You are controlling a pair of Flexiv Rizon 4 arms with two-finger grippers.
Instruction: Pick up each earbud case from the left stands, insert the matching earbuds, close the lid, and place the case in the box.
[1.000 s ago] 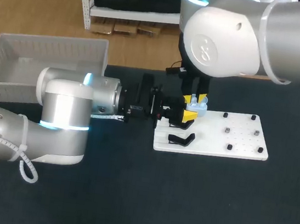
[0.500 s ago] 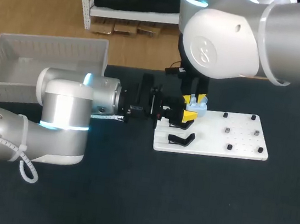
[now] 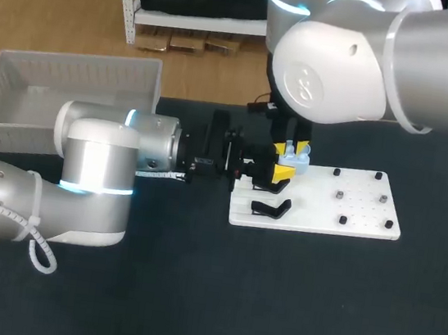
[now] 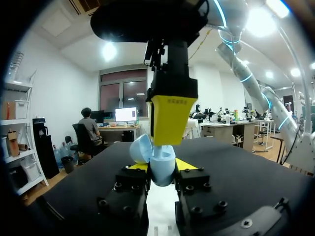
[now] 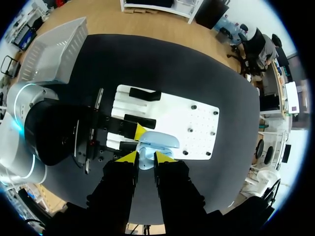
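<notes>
My left gripper (image 3: pixel 283 174) reaches in level over the white board (image 3: pixel 358 212) and is shut on a pale blue earbud case (image 4: pixel 160 162), whose lid (image 4: pixel 141 148) stands open. From straight above, my right gripper (image 3: pixel 289 150) comes down onto the case's open top. In the right wrist view its yellow tips (image 5: pixel 129 156) pinch a small pale blue piece, seemingly an earbud (image 5: pixel 145 160), just below the lid (image 5: pixel 161 139). Seen from the left wrist, one broad yellow right finger (image 4: pixel 170 118) touches the case and hides what it holds.
Black stands (image 3: pixel 271 208) sit on the board's left part, and several small pegs (image 3: pixel 340 195) dot its right part. A white basket (image 3: pixel 70 81) stands at the table's far left, behind my left arm. Dark tabletop lies in front of the board.
</notes>
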